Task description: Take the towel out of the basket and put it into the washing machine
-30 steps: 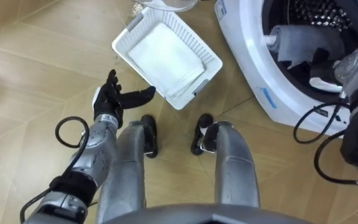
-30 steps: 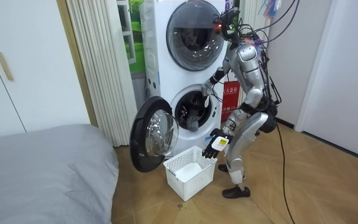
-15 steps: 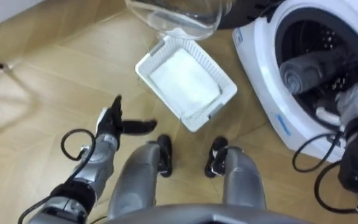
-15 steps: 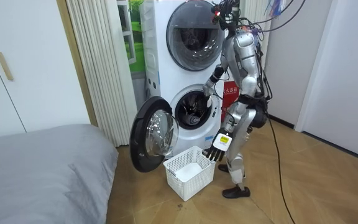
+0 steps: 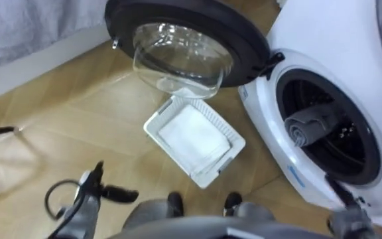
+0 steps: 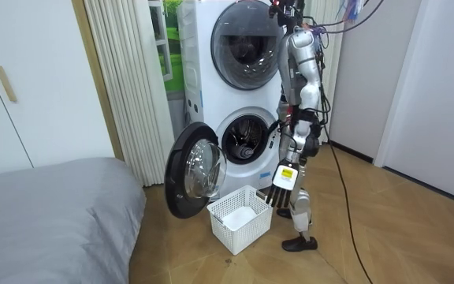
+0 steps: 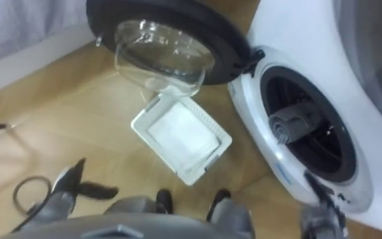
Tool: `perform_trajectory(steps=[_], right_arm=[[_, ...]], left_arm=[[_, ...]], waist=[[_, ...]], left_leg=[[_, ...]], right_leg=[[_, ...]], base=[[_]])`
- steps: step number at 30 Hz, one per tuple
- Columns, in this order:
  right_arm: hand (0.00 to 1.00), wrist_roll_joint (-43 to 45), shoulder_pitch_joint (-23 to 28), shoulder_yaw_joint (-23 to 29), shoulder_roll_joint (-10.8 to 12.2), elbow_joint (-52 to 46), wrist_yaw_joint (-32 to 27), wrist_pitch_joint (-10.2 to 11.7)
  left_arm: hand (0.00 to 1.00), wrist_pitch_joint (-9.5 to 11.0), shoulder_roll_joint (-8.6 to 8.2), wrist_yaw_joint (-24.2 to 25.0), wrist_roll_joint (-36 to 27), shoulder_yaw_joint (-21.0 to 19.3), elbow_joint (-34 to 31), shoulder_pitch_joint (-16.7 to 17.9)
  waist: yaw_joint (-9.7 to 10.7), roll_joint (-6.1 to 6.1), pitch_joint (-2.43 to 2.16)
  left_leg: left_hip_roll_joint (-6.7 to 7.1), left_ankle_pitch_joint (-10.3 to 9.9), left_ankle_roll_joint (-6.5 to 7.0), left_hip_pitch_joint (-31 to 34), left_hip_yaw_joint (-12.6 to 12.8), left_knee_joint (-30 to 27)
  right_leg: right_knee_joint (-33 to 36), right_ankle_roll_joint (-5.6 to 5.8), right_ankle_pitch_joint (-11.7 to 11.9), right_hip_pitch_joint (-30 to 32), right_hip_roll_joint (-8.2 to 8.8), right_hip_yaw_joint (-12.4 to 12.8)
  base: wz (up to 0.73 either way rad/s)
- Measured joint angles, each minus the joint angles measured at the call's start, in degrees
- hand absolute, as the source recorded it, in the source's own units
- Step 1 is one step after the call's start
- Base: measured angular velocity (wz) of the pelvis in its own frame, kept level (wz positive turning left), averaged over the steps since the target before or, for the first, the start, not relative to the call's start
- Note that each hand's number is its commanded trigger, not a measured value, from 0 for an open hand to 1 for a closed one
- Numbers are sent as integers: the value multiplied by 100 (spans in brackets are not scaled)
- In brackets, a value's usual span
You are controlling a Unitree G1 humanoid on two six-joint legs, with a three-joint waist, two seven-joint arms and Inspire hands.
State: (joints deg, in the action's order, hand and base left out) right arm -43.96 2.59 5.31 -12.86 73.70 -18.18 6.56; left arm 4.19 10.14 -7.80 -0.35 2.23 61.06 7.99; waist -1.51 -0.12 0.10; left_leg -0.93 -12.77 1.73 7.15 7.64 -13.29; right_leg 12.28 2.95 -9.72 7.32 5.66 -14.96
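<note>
The robot is seen standing upright before the washing machine (image 5: 323, 40), whose round door (image 5: 184, 26) is swung wide open. The grey towel (image 5: 308, 126) is found rolled up inside the drum (image 5: 350, 146) — lying at the front of the opening, touched by neither hand. The left hand (image 6: 283, 183) is hung low at the robot's side near the white basket (image 5: 152, 126), fingers straight and relaxed, nothing grasped. A folded white cloth (image 5: 194, 136) is seen lying in that basket on the floor. The right hand (image 5: 347, 214) is glimpsed low beneath the drum opening — it is fully open.
</note>
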Motion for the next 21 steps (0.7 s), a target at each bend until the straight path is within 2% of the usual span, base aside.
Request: perform_trajectory(steps=[1, 3, 7, 10, 12, 15, 16, 18, 19, 21], right_arm=[[0, 642, 91, -186, 70, -9, 95, -52], [0, 1334, 90, -523, 169, -6, 236, -150], [0, 2566, -38, -871, 283, -26, 573, -293], [0, 2929, -85, -930, 363, -77, 857, -297], [0, 3022, -77, -942, 396, -72, 1034, -316], [0, 3124, -58, -972, 451, -63, 1355, -472], [0, 3195, -4, -972, 469, -56, 1498, -520], [0, 3210, 65, -978, 477, -42, 1686, -542], [0, 3207, 83, -976, 475, -40, 1795, -538], [0, 3204, 88, -978, 474, -20, 1921, -540]], left_arm=[[0, -5, -2, -26, -7, -133, 40, 69], [0, -6, -6, -58, -9, -223, 101, 119], [0, -6, -74, -59, -19, -220, 130, 171], [0, -15, -111, -58, -26, -238, 130, 188], [0, -55, -195, -54, -23, -409, 130, 204], [0, -155, -247, -51, -9, -593, 130, 311], [0, -201, -275, -53, -3, -727, 132, 335], [0, -264, -301, -56, 6, -838, 132, 392], [0, -309, -313, -57, 6, -876, 135, 421], [0, -387, -313, -58, 8, -876, 140, 428]], waist=[[-14, -52, -15], [-47, -108, -31], [-47, -116, -14], [-57, -126, -7], [-57, -126, -5], [-71, -125, 6], [-64, -145, 31], [-67, -166, 40], [-62, -171, 68], [-55, -180, 62]], left_leg=[[-25, 1, -4, -147, 0, 26], [-51, 6, -18, -357, 0, 90], [-55, 21, -44, -750, -3, 230], [-53, 8, -70, -881, 13, 254], [-58, -13, -103, -941, 12, 281], [-67, -28, -122, -1105, -1, 407], [-71, -30, -123, -1174, 0, 421], [-76, -32, -127, -1223, 7, 422], [-81, -36, -132, -1269, 12, 425], [-90, -43, -140, -1281, 12, 417]], right_leg=[[-84, -20, 13, -157, -38, 13], [-186, -43, 28, -361, -95, 62], [-281, -46, 30, -722, -128, 68], [-338, -47, 31, -893, -136, 50], [-346, -46, 32, -962, -141, 46], [-346, -42, 34, -1076, -164, 64], [-348, -42, 34, -1145, -168, 59], [-354, -42, 34, -1180, -175, 65], [-357, -42, 34, -1223, -180, 66], [-356, -43, 34, -1241, -187, 61]], base=[[-24], [-18], [-2], [9], [7], [-3], [0], [0], [0], [0]])
